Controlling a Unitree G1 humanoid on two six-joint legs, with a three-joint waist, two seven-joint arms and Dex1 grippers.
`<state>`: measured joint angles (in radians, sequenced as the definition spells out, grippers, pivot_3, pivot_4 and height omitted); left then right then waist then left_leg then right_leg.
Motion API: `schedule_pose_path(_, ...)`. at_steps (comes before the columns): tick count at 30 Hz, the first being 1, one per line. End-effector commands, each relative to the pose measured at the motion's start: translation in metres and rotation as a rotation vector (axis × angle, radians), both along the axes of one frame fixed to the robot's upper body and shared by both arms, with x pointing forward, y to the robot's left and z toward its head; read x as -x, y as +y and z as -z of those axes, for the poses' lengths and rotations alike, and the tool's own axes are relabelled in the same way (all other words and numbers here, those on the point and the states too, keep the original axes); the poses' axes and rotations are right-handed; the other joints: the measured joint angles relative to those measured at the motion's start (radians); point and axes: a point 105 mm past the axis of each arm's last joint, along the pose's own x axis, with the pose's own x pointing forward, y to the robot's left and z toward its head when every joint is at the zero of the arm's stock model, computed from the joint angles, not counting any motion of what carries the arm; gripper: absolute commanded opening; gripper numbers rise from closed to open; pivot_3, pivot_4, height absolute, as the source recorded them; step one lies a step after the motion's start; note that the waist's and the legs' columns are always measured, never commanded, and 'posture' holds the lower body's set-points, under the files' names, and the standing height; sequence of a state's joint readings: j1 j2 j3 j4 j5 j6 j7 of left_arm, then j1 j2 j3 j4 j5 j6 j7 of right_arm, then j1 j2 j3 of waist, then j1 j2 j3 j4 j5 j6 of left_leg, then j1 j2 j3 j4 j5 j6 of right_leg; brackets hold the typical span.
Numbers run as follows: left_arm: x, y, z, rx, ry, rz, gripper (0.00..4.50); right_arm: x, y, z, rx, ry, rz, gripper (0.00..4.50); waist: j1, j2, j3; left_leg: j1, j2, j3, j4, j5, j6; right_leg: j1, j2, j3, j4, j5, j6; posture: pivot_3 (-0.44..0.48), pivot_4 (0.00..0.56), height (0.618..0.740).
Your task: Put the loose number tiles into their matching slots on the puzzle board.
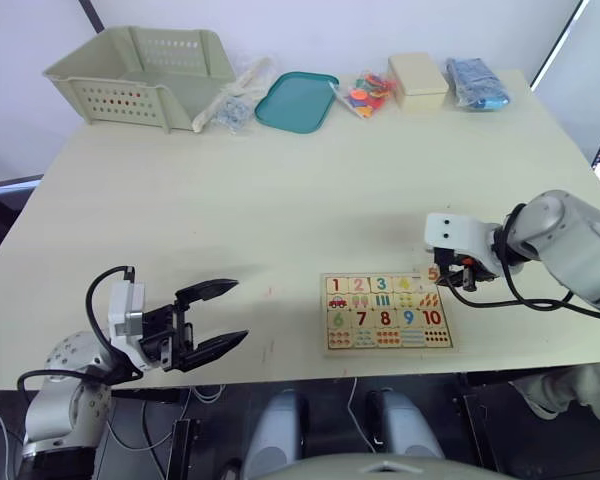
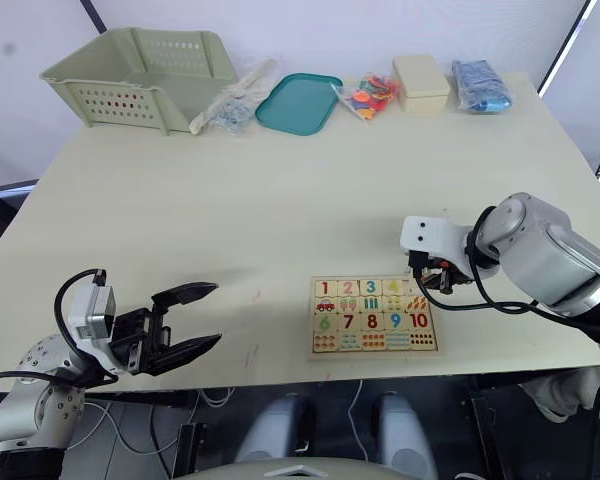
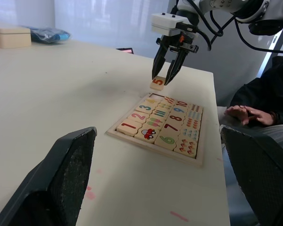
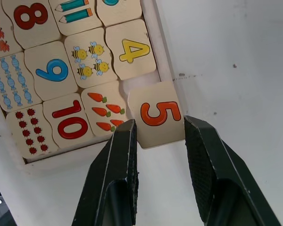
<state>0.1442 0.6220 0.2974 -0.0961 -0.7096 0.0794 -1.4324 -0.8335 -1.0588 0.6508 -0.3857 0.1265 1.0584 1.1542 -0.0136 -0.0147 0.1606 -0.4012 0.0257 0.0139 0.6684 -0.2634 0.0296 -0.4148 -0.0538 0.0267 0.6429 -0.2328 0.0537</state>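
right end effector [image 4: 156, 129]: black fingers clamped on small square pale-wood tile printed with orange 5 [image 4: 156, 114], held over the far right corner of the flat rectangular pale-wood puzzle board [image 1: 387, 312] | tiles 1–4 seated in board | left end effector [image 1: 220, 315]: fingers apart, over pale table [image 1: 280, 190] edge, well left of board

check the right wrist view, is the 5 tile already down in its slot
No, the 5 tile sits between the right gripper's fingers, overlapping the puzzle board's frame.

5 tile [image 4: 159, 115] over puzzle board [image 1: 387, 312] right corner
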Motion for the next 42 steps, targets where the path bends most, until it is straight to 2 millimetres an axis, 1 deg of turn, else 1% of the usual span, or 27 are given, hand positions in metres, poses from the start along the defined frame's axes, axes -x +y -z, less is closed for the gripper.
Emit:
schedule_pose_path(1, 0.0021, -0.0018, -0.0050, -0.003, -0.032, 0.008, 4.50, -0.0031, 0.0035, -0.0014, 0.020, -0.023, -0.023, 0.88, 0.000, 0.000, 0.000, 0.000, 0.000, 0.000, 0.000, 0.000, 0.000, 0.000, 0.000, 0.000, 0.000, 0.000, 0.000, 0.000, 0.150, 0.740)
schedule_pose_path(19, 0.0013, -0.0056, -0.0035, 0.007, -0.035, 0.007, 4.50, -0.0054, 0.0063, 0.0052, 0.022, -0.007, -0.019, 0.88, 0.000, 0.000, 0.000, 0.000, 0.000, 0.000, 0.000, 0.000, 0.000, 0.000, 0.000, 0.000, 0.000, 0.000, 0.000, 0.000, 0.150, 0.740)
schedule_pose_path(42, 0.0024, -0.0074, -0.0029, 0.011, -0.031, 0.007, 4.50, -0.0015, 0.0083, 0.0086, 0.018, 0.015, -0.019, 0.88, 0.000, 0.000, 0.000, 0.000, 0.000, 0.000, 0.000, 0.000, 0.000, 0.000, 0.000, 0.000, 0.000, 0.000, 0.000, 0.000, 0.150, 0.740)
